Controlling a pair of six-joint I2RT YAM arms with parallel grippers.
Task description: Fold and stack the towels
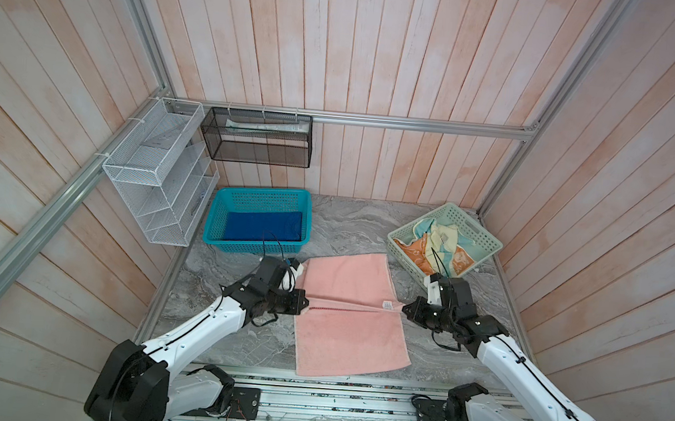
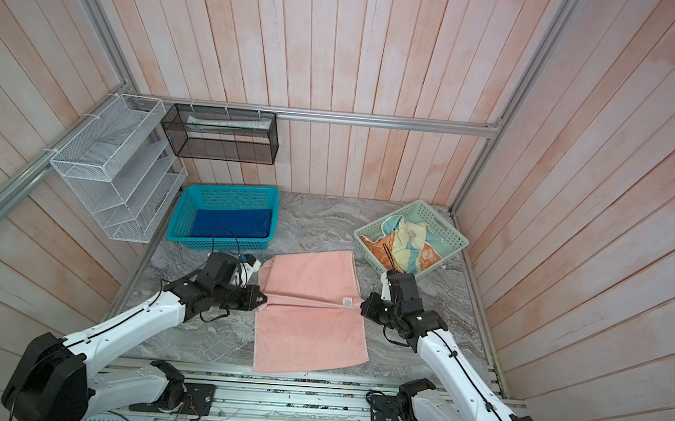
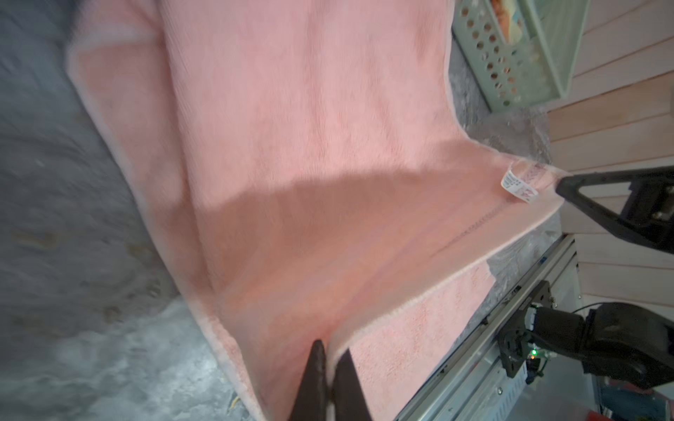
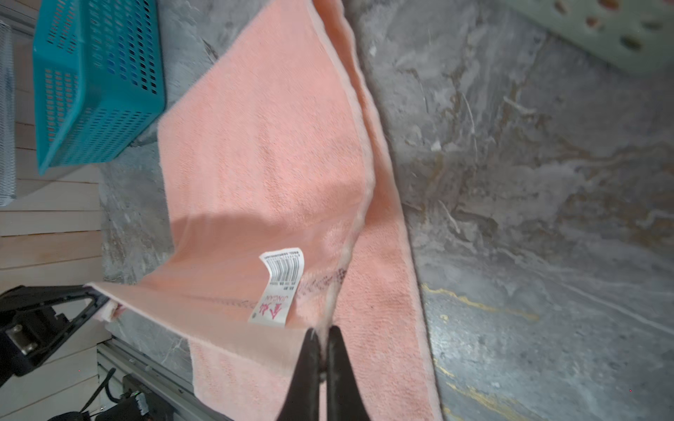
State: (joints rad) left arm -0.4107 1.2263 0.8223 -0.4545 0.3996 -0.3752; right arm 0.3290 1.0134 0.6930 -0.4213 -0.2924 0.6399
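You have the left tool [image 1: 306,301] and right tool [image 1: 403,309] each pinched tight on a corner of the pink towel [image 1: 351,342], its edge raised over the middle on the bench [image 1: 351,225]. The blue towel [image 1: 261,225] lies in the teal basket [image 1: 261,201].

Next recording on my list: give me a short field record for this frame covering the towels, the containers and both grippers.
stage: pink towel mid-fold on the table, one edge raised across its middle
left gripper: shut on pink towel, at one end of the raised edge
right gripper: shut on pink towel, at the corner beside the white tag
blue towel: folded flat in teal basket
yellow towel, orange towel: crumpled in green tray
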